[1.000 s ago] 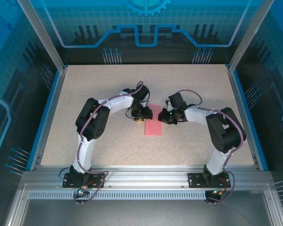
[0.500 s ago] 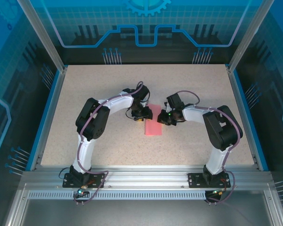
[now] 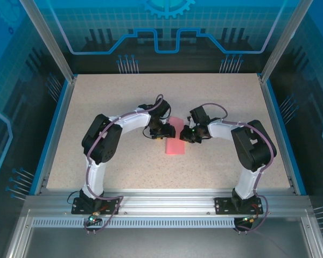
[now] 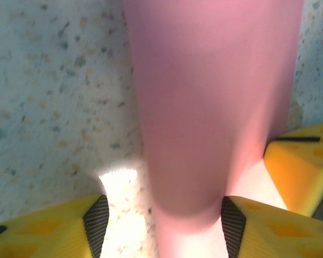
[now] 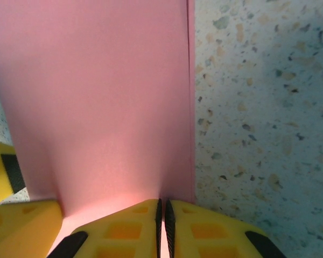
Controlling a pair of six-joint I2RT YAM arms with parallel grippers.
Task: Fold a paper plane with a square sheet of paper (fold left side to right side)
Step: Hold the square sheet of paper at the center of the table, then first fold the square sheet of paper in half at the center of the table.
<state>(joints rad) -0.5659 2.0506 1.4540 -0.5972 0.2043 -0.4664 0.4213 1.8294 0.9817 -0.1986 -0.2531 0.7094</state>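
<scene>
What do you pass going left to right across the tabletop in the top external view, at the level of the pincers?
Left arm's elbow → left pincer → folded pink sheet of paper → right pincer → right arm's elbow.

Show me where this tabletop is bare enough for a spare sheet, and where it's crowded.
Bare speckled beige tabletop: the far strip up to the back edge, each flank between an arm and its blue side rim, and the near patch between the arm bases. Crowded: the centre, where left gripper and right gripper flank the salmon-pink folded sheet of paper.
</scene>
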